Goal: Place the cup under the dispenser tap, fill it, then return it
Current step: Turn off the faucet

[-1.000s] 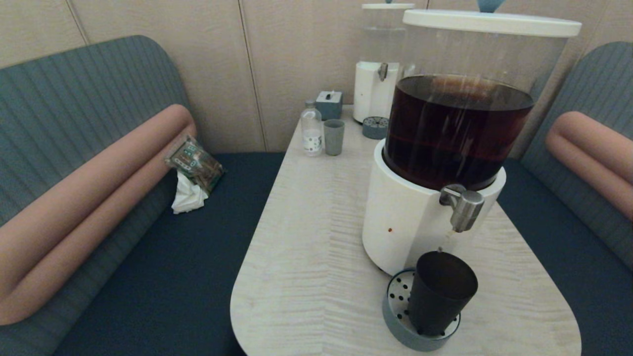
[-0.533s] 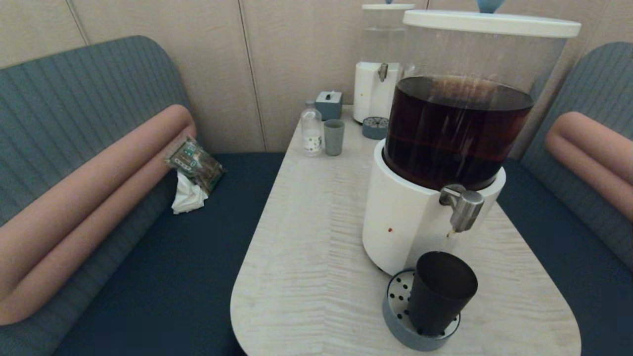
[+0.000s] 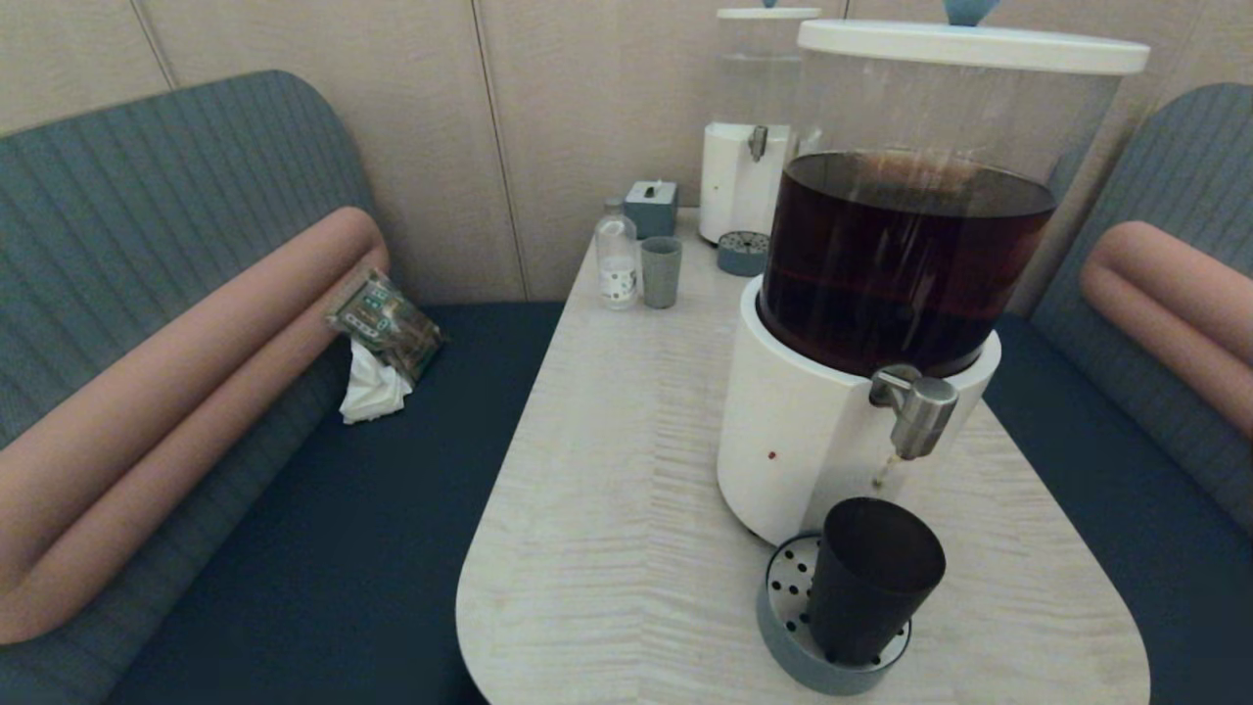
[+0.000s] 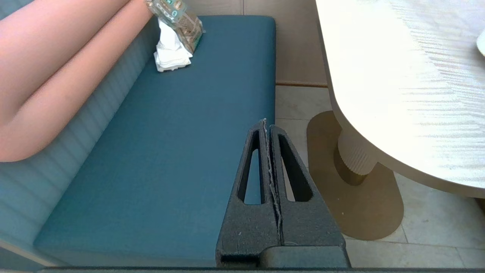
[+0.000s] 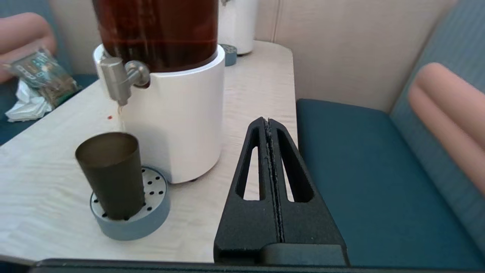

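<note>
Item: right gripper (image 5: 268, 121), fingers pressed together and holding nothing, hanging off the table's right edge, right of the cup (image 3: 871, 578).

Detail: the cup is standing upright on the grey drip tray (image 3: 783, 641) under the dispenser tap (image 3: 918, 416), which is dripping. Judged: let drips finish, open wide, approach level. Left gripper (image 4: 268, 125), likewise closed and empty, is idling over the left bench.
</note>
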{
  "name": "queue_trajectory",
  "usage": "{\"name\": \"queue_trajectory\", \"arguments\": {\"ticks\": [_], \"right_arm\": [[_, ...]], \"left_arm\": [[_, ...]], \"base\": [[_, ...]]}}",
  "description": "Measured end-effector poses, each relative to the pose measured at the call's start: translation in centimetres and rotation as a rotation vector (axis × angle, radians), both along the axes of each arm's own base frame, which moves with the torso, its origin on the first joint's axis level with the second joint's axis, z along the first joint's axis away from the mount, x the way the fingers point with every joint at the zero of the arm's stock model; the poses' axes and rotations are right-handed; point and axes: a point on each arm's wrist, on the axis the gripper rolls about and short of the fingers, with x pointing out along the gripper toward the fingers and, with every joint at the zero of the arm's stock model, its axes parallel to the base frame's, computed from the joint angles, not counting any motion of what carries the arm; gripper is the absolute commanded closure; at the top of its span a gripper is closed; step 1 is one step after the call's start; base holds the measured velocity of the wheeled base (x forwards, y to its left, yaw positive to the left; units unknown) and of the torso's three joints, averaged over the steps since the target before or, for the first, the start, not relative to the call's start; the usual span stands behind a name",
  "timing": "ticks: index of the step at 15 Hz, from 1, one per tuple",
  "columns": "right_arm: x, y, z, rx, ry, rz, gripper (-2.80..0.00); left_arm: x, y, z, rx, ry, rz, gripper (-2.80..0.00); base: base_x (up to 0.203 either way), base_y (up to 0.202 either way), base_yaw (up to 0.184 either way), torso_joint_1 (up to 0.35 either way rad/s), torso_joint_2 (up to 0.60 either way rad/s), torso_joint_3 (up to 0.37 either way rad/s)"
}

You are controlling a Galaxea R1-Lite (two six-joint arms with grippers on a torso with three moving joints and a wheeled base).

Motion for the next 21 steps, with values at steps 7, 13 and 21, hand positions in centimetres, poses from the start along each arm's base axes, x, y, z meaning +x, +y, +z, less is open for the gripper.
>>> {"name": "queue_trajectory", "arguments": {"ticks": [7,13,21], "right_arm": [[-1.2,-0.2,-3.3,-0.056,-0.034,0.018,0.0],[-1.2,-0.2,-4.2,-0.055,-0.026,0.022,0.0],[-0.9,-0.2,-5.7,-0.049,-0.004,0.025,0.0]], "left_arm": [[0.0,0.0,0.0,0.0,0.0,0.0,0.0],[0.0,0.0,0.0,0.001,0.0,0.0,0.0],[0.0,0.0,0.0,0.0,0.0,0.0,0.0]], "base": [[0.0,0.0,0.0,0.0,0.0,0.0],[0.0,0.0,0.0,0.0,0.0,0.0],[0.0,0.0,0.0,0.0,0.0,0.0]]}}
